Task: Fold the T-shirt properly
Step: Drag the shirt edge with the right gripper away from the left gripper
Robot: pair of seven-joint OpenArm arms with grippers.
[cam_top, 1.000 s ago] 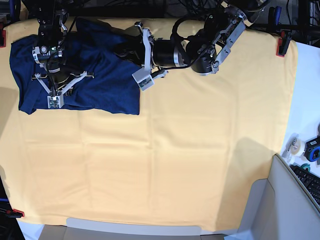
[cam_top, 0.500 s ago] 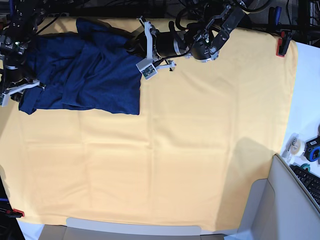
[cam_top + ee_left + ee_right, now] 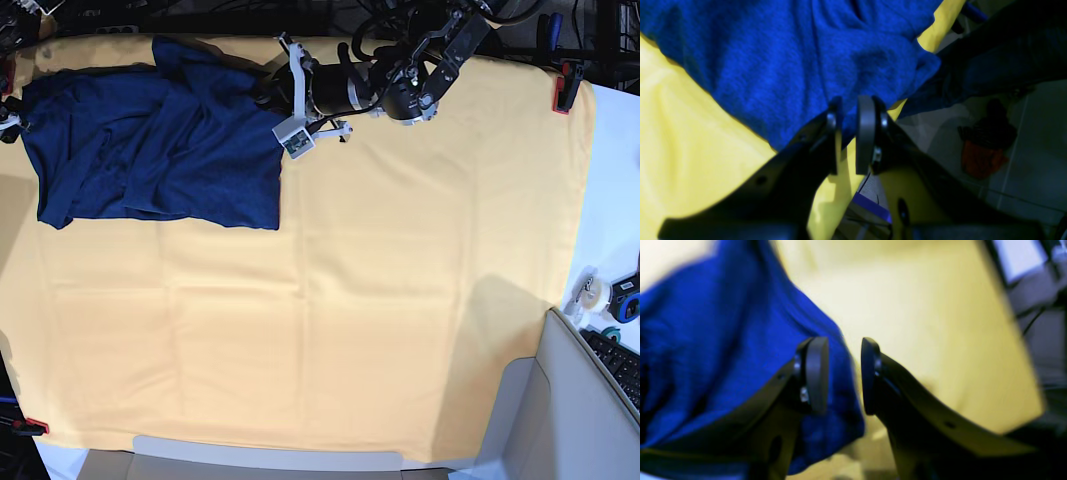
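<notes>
The dark navy T-shirt (image 3: 160,140) lies loosely spread at the far left of the pale yellow cloth (image 3: 400,280). My left gripper (image 3: 288,100) is at the shirt's far right edge. In the left wrist view this gripper (image 3: 848,133) is shut above the shirt (image 3: 780,60) near the table's edge. My right gripper (image 3: 6,118) is almost out of the base view, at the shirt's left edge. In the blurred right wrist view its jaws (image 3: 843,373) stand a little apart with the shirt's edge (image 3: 723,340) in the gap. Whether it grips is unclear.
The yellow cloth covers most of the table. Red clamps (image 3: 566,88) hold its corners. A grey bin (image 3: 590,400), tape rolls (image 3: 600,295) and a keyboard stand at the right. Beyond the table's far edge the floor (image 3: 1023,166) shows.
My right arm has swept from over the shirt's middle to the left and then towards the back, nearly out of the base view. Its jaws have opened a little. My left arm drew back slightly, then stayed.
</notes>
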